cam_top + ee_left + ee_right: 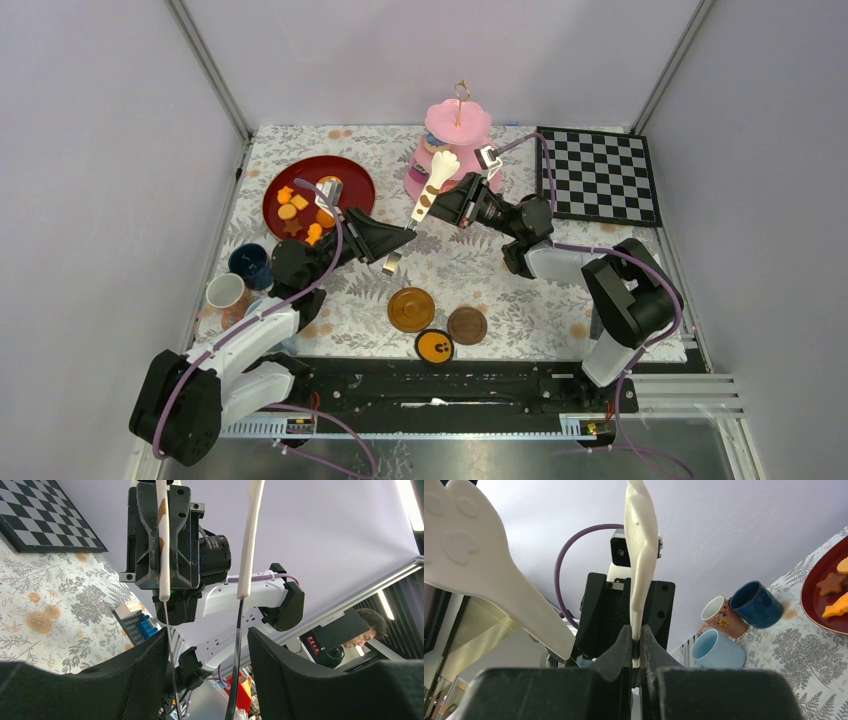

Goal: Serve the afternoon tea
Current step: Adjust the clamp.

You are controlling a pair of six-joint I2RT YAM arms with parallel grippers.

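Handover care: right gripper [636, 647] pinches one blade of white paw-shaped plastic tongs [436, 183]; left gripper [398, 245], half-wide around their handle end, should close squarely. Orange toy pastries [288, 211] lie on red round plate [352, 175].

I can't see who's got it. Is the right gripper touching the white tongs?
Touching: right wrist view shows right gripper pinching white tongs between shut fingers.

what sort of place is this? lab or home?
Likely a lab robot test cell: plain grey panel walls on silver aluminium frame posts, a black metal mounting rail at the near edge, and a pink three-tier toy cake stand staged on a floral tablecloth.
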